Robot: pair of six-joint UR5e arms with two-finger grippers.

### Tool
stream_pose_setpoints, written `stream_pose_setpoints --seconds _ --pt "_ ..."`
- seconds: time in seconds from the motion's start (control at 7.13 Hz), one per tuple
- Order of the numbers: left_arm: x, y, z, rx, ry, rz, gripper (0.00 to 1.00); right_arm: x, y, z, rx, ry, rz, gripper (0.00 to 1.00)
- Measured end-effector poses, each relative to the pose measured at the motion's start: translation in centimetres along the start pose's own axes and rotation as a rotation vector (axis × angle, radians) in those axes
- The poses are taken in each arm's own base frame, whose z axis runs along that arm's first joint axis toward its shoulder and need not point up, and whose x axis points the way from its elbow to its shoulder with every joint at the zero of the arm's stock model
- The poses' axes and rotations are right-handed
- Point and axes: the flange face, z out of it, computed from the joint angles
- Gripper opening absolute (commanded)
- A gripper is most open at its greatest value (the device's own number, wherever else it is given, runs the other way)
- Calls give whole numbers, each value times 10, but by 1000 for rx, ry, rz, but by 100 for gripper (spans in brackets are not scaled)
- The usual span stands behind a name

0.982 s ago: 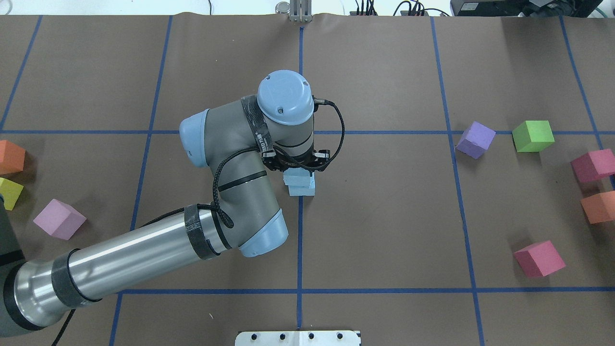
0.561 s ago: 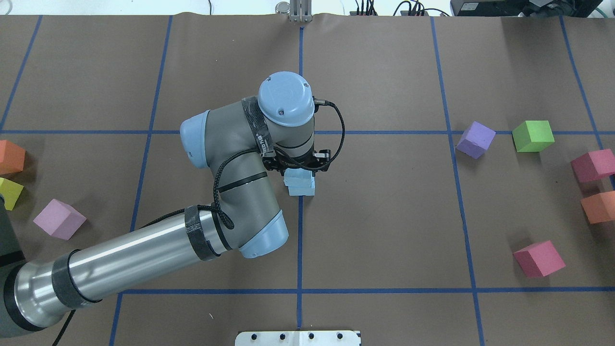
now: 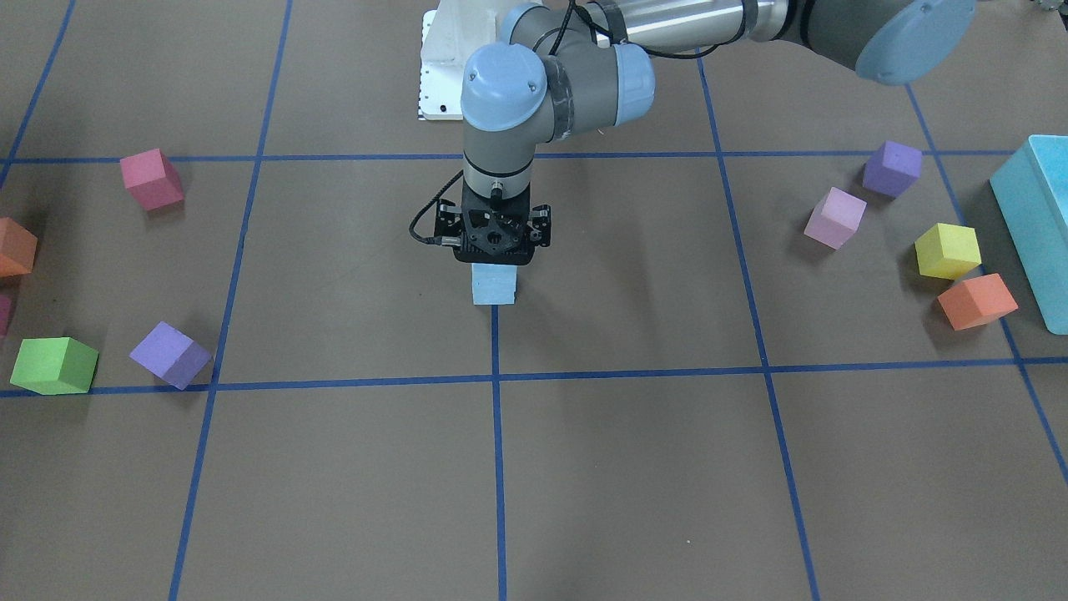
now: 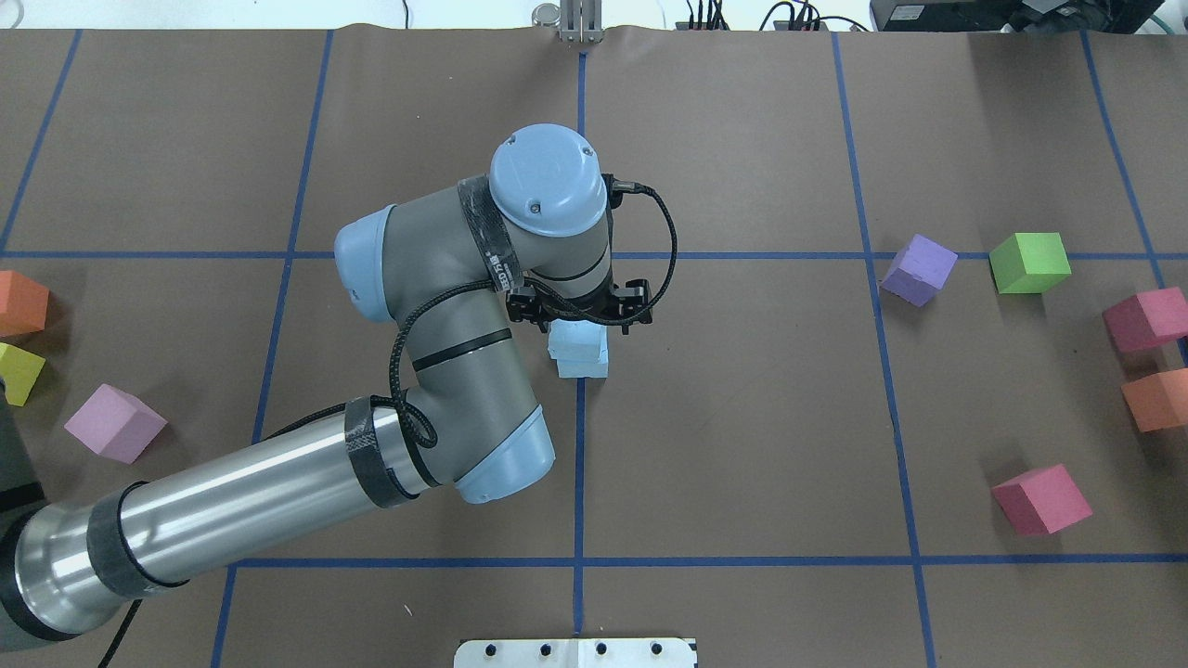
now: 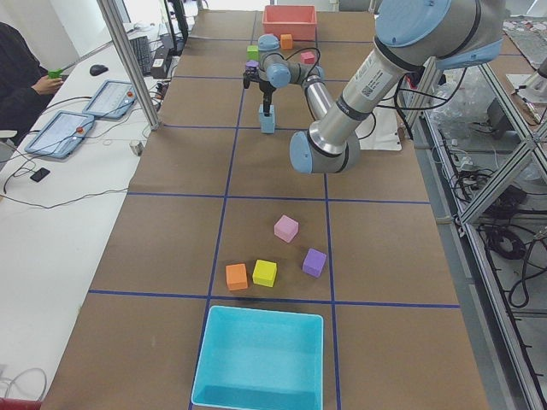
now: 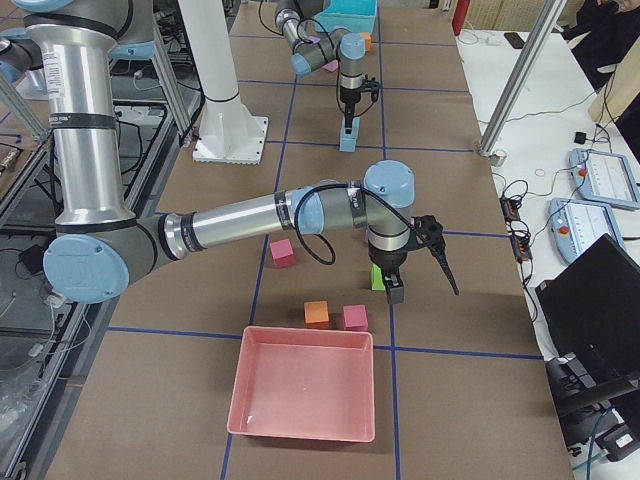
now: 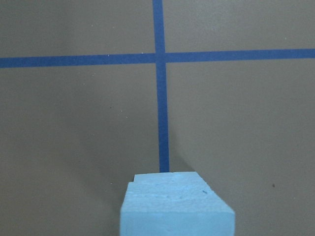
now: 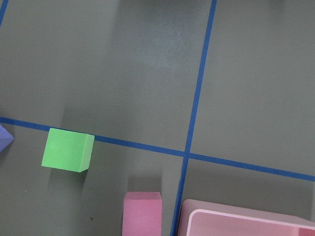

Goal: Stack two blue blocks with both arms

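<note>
Left arm (image 4: 278, 482) reaches from the table's edge to its centre, wrist straight down, prob. so the load went down square. Left gripper (image 3: 493, 260) sits right over the blue blocks (image 4: 581, 354). They are stacked one on the other on one of the tape lines (image 4: 579, 464), top one a bit off-square to the lower. Its own body hides the jaws, so can't tell if it grips the top block (image 7: 172, 206) or has let go. Right arm (image 6: 240, 222) is well apart, high over the green cube (image 8: 67, 149), prob. parked out of the way. Right gripper (image 6: 415, 280) shows from the side only, so can't tell its state either. The stack looks done, or nearly. Table (image 4: 742, 417) is brown paper w/ a blue tape grid, a turquoise bin (image 5: 261, 359) at one end, a pink bin (image 6: 303, 395) at the other, and coloured cubes scattered near both. A desk w/ tablets (image 5: 60, 128) runs alongside, and a seated person (image 5: 21, 73) is at it.
</note>
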Motion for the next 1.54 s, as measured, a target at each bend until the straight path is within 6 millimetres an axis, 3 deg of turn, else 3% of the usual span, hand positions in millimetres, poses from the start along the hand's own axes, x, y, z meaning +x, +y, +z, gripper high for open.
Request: stream_pose_setpoints --seconds 0.14,0.28,0.42,0.84,1.26,1.4,1.54 --pt "-12 -6 -30 -4 25 1 98 0 0 0 0 1 0 100" --pt "-43 -25 -63 -17 44 10 98 0 0 1 -1 1 -1 100" --pt "-93 -47 -89 -22 51 37 98 -1 -1 2 -2 1 -3 100" --pt "-301 -107 -146 -2 18 164 98 -5 -4 5 -9 0 -9 100" --pt "-554 -125 -187 -4 -54 278 98 -5 -5 9 -14 0 -11 100" --pt "-628 -127 -197 -12 -51 292 98 -4 -5 10 -16 -1 -10 100" --pt "-686 -126 -203 -15 -53 284 98 -4 -4 11 -17 -2 -11 100"
